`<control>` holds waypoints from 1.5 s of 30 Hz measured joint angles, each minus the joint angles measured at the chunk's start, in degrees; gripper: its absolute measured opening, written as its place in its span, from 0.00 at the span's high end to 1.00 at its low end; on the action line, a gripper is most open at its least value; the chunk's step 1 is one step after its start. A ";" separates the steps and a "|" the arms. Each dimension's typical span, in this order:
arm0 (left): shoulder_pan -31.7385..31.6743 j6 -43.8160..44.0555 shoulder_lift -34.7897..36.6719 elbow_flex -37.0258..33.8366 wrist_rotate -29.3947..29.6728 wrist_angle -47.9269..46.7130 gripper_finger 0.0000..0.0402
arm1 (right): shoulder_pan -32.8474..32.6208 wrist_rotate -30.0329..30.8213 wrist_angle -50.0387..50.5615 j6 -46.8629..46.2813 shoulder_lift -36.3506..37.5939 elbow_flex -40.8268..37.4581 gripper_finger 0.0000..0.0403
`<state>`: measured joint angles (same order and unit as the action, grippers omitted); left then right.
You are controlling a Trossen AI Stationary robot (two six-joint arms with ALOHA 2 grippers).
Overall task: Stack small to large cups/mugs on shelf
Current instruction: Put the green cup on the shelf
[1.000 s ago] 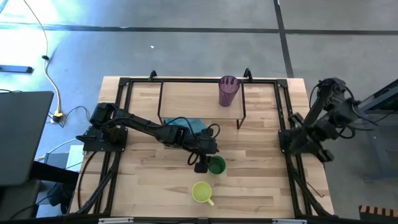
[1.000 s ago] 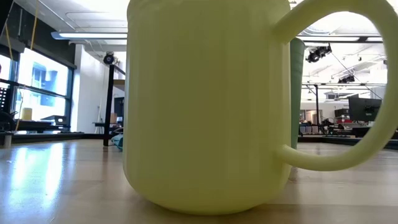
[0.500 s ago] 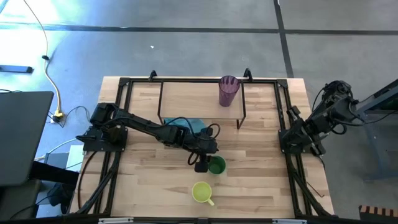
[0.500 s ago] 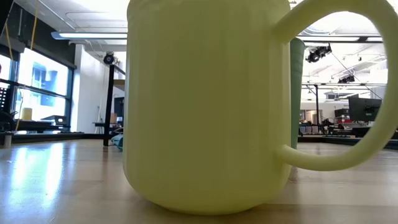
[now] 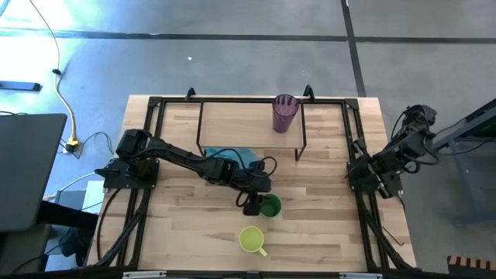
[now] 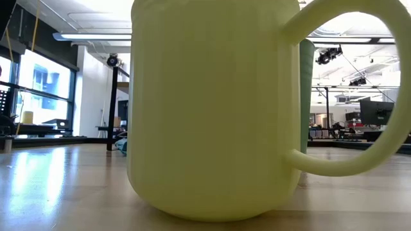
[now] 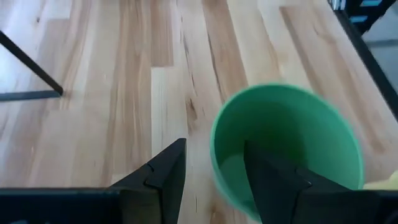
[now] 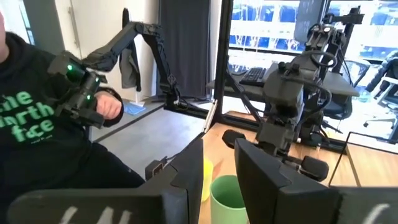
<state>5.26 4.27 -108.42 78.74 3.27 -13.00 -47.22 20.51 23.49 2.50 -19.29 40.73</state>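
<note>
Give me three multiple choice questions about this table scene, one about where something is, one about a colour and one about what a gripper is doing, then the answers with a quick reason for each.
1. Where does the purple tumbler stand?
A. on the shelf
B. on the blue cloth
C. inside the green cup

2. What colour is the mug with the handle?
A. red
B. yellow-green
C. black

3. How is the left gripper placed at the green cup?
A. shut, far off from it
B. open, one finger inside its rim and one outside
C. holding it in the air

Answers: 1 A, the purple tumbler is upright at the right end of the shelf. 2 B, the mug near the table's front edge is yellow-green. 3 B, the left gripper straddles the wall of the green cup, which sits on the table.
</note>
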 joint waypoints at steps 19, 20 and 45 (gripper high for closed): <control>0.00 0.70 -0.29 -0.11 -0.22 -0.63 0.63 | 0.00 -0.07 -0.77 -0.09 1.07 -2.26 0.79; 0.00 0.74 -0.29 -0.11 -0.22 -0.65 0.63 | 0.00 -0.07 -0.75 -0.09 1.07 -2.26 0.79; 0.02 1.10 -1.49 -0.06 -0.42 -0.45 0.97 | 0.00 1.74 -0.62 -0.13 1.05 -2.26 0.79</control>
<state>5.27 5.37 -109.91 78.67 2.85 -13.45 -47.23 22.25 22.87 2.37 -18.24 38.48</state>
